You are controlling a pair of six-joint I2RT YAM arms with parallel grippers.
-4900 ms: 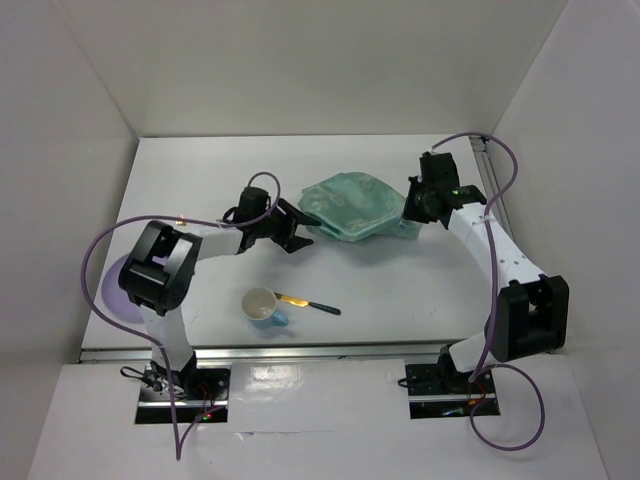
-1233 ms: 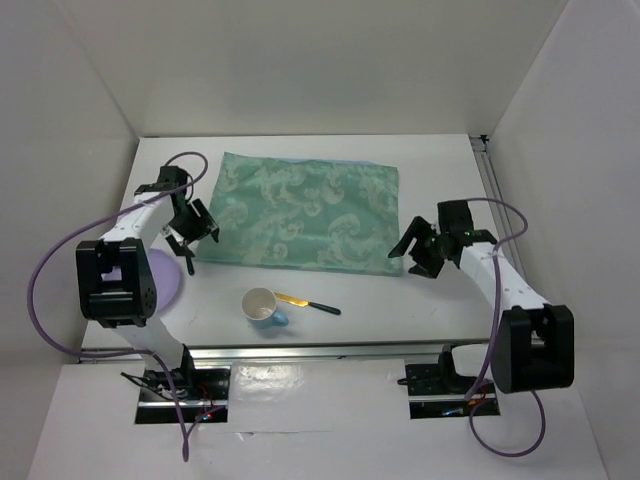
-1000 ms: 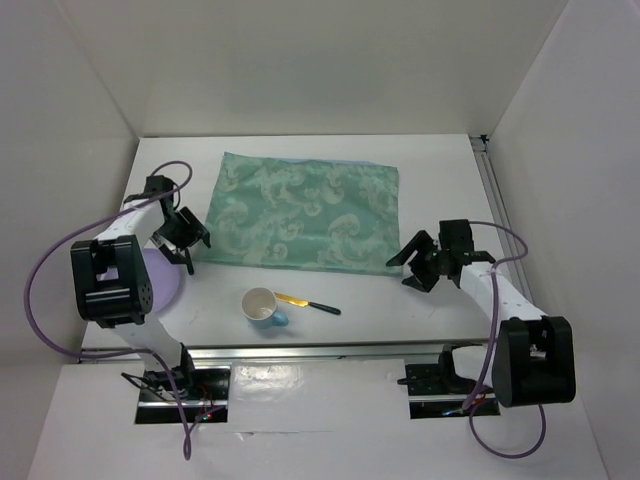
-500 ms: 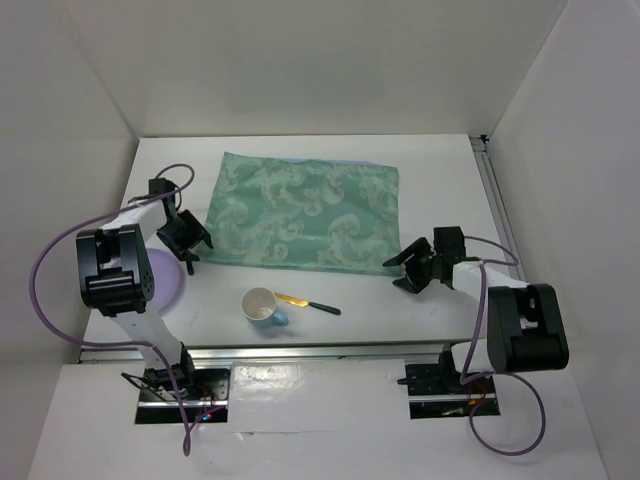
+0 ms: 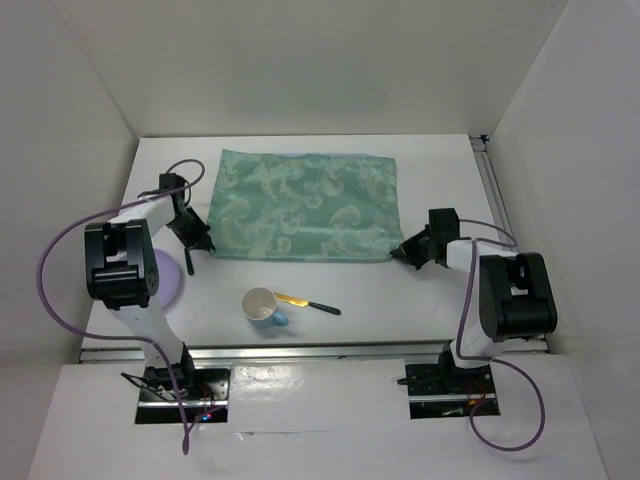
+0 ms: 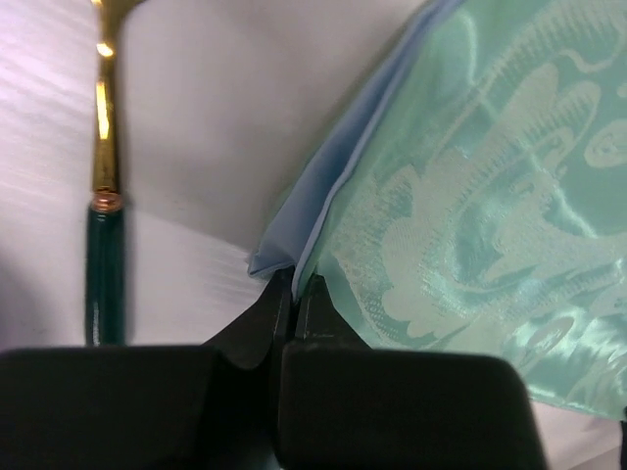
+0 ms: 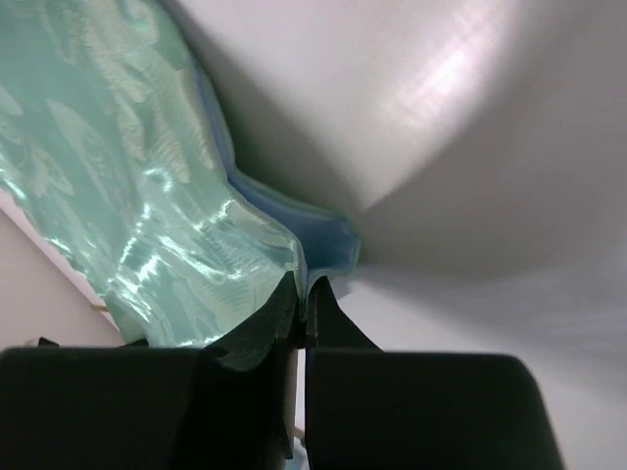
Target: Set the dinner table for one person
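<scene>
Top external: left claw (image 5: 199, 245), right claw (image 5: 402, 254) low, pinching placemat (image 5: 300, 205) corners.

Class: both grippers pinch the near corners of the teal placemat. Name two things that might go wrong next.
1. The left gripper and right gripper each hold only a corner tip of the placemat; an uneven pull may skew it or slip a corner free.
2. Dragged nearer, its edge may push the cup and knife just in front.

place: robotics lab cell | signs: bare white panel walls (image 5: 300, 60), arm bases (image 5: 172, 385) bolted beside dinner table (image 5: 420, 300), purple cables (image 5: 41, 280)
</scene>
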